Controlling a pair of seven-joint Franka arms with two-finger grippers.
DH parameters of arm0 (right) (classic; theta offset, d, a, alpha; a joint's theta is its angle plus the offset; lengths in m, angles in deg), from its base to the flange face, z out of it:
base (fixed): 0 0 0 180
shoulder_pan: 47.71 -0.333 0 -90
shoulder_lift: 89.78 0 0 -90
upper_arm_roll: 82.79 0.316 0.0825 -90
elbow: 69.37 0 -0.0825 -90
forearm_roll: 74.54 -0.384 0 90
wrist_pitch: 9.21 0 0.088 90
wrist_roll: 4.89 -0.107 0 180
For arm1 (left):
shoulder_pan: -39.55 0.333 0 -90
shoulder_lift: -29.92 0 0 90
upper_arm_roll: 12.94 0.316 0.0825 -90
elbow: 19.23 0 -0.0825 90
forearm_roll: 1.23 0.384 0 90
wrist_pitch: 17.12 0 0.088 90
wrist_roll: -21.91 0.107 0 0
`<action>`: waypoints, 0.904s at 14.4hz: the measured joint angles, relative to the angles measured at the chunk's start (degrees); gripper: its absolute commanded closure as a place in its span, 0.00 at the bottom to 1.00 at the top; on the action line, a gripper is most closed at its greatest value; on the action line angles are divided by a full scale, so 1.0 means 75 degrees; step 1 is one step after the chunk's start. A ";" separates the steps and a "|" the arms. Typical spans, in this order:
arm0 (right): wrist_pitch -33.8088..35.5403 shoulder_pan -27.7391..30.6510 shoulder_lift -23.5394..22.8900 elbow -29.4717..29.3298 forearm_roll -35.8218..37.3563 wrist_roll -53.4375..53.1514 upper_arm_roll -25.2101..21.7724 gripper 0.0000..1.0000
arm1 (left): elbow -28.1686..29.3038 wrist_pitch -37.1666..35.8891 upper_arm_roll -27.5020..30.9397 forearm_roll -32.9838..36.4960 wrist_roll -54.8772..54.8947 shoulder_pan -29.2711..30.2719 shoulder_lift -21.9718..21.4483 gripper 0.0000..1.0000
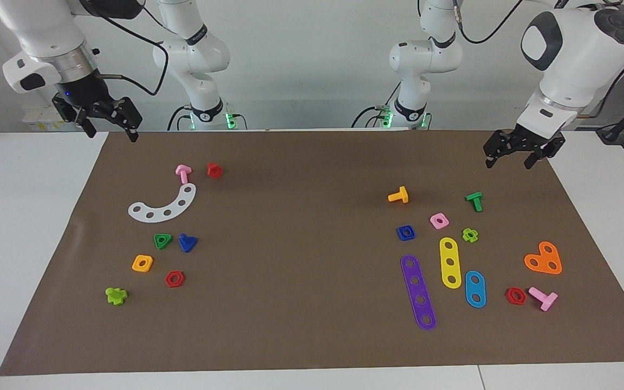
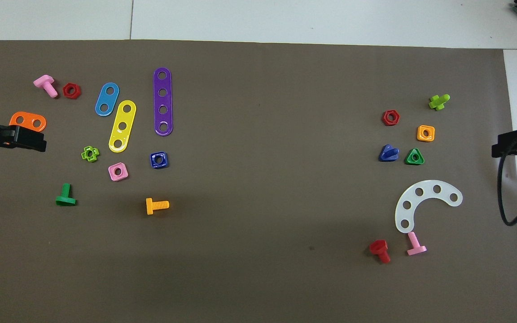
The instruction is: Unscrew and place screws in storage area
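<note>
The blue bolt with a triangular head [image 1: 187, 242] lies on the brown mat toward the right arm's end, beside the green triangular nut [image 1: 162, 240]; it also shows in the overhead view [image 2: 388, 153]. The blue square nut [image 1: 405, 232] lies apart from it toward the left arm's end, beside a pink square nut [image 1: 439, 220]; it shows in the overhead view too [image 2: 159, 160]. My right gripper [image 1: 113, 135] is open and empty, raised over the mat's side edge. My left gripper [image 1: 508, 162] is open and empty, raised over the mat's edge near the green bolt [image 1: 475, 201].
Near the blue nut lie an orange bolt [image 1: 398, 195], purple [image 1: 418, 292], yellow [image 1: 450, 262] and blue [image 1: 475, 288] strips and an orange heart plate [image 1: 544, 259]. Near the blue bolt lie a white curved strip [image 1: 163, 206], a red nut [image 1: 174, 279] and an orange nut [image 1: 142, 263].
</note>
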 measured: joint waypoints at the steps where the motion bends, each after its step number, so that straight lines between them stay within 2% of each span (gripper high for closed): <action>1: 0.0000 0.0001 0.0000 0.0000 0.0000 0.0000 0.0000 0.00 | 0.0045 0.0000 -0.0008 -0.0002 0.0012 -0.0002 -0.0023 0.00; 13: 0.0019 -0.0156 0.0000 0.0018 0.0000 0.0595 -0.0025 0.00 | 0.0236 0.0004 0.0032 -0.0344 0.0395 0.0000 -0.0160 0.00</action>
